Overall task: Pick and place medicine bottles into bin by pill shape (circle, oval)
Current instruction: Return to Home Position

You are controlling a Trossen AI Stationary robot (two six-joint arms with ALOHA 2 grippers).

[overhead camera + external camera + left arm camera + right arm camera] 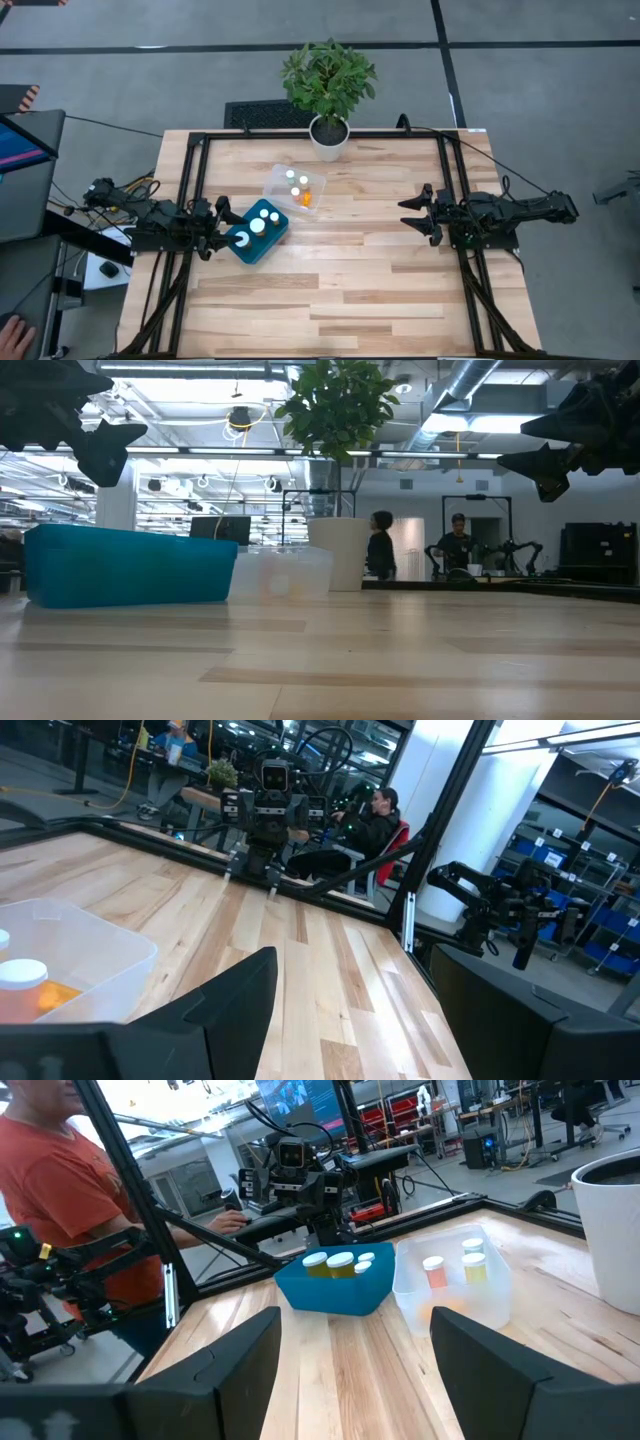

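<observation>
- Pale wooden planks of the desk point(340, 300) are lying bare across the near half, with no bottle standing loose on them.
- At the left edge, the left claw point(352, 960) is hovering above the desk just beside the teal bin point(130, 568), its fingers spread wide and gripping nothing.
- Opposite, well apart from both bins, the right claw point(357, 1315) is hanging at the right edge, likewise gaping and empty.
- White-capped medicine bottles point(258, 225) are sitting upright inside the teal bin.
- Just behind it, the transparent bin point(455, 1295) is holding several more, an orange-bodied bottle point(306, 199) among them.
- With every bottle in view already binned, the sorting is looking finished.
- Each bottle is looking small, light and rigid, with smooth round sides that are likely slippery.
- The surest hold is probably across the body just under the cap, fingers coming down from above; the wider ones are calling for a broader opening.
- Farther back, a white plant pot point(328, 135) is standing at the desk's far edge under a leafy plant.
- Beyond the desk, an open workshop is stretching away, where people point(458, 540) are working near other robot rigs.
</observation>
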